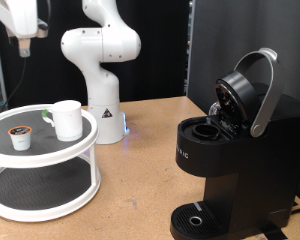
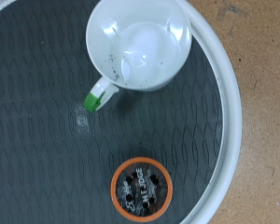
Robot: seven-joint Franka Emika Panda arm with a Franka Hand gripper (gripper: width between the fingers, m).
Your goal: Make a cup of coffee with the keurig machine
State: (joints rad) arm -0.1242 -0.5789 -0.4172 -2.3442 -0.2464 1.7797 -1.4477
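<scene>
the gripper (image 1: 25, 45), its opening impossible to tell, is hanging above the two-tier tray (image 1: 50, 150) holding the cup (image 1: 67, 119) and coffee pod (image 1: 22, 136), while the keurig machine (image 1: 225, 160) is sitting open-lidded at three o'clock on the tabletop (image 1: 130, 200).

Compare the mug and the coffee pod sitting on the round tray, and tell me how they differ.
The cup is much bigger and taller than the coffee pod. The cup has a side handle; the coffee pod has none. From the wrist view the cup is open and white inside, while the coffee pod has a dark top ringed in orange. Both have white sides and stand upright, apart, on the tray's upper tier.
</scene>
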